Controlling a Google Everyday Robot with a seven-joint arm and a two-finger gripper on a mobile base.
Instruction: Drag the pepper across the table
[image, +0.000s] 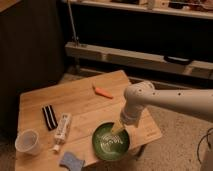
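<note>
The pepper (103, 92), small, slender and orange-red, lies on the far middle of the light wooden table (75, 97). My white arm reaches in from the right. Its gripper (117, 129) points down over the far rim of a green bowl (110, 142) at the table's near right. The gripper is open and I see nothing held in it. It hangs well to the near side of the pepper and does not touch it.
A black and white striped item (49, 117), a white tube (62, 127), a clear plastic cup (27, 141) and a blue sponge (71, 160) sit on the table's left and near side. A low shelf (140, 57) runs behind the table.
</note>
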